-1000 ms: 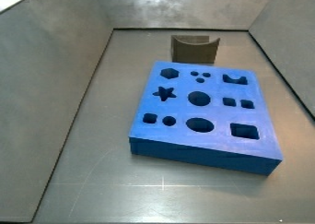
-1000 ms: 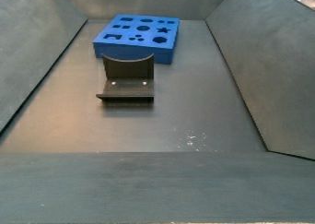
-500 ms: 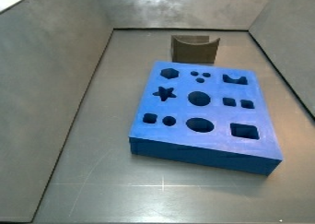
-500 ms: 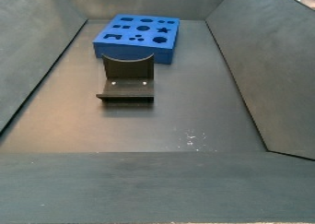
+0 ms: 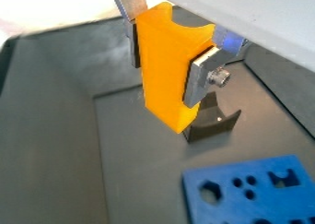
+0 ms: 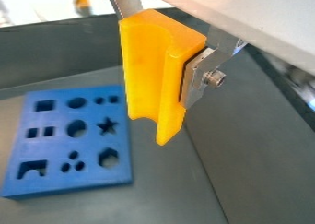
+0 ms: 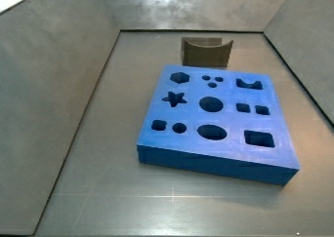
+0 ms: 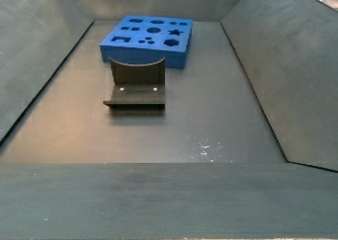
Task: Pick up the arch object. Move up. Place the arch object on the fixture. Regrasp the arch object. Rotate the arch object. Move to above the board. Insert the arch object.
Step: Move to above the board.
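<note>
Two silver fingers (image 5: 204, 73) of my gripper (image 5: 170, 54) are clamped on the small yellow-orange arch block (image 5: 169, 66), held well above the dark bin floor (image 8: 185, 135); both wrist views show it between the plates (image 6: 200, 73). Neither side view shows gripper or block. The large blue board with dark shaped holes (image 7: 214, 114) lies flat, near the dark grey-brown notched fixture (image 7: 206, 51).

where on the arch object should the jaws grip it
On its two narrow flat side faces, near one end, as the gripper holds the arch object now. The flat faces give the pads full contact, and most of the piece hangs free above the floor, off the board.
</note>
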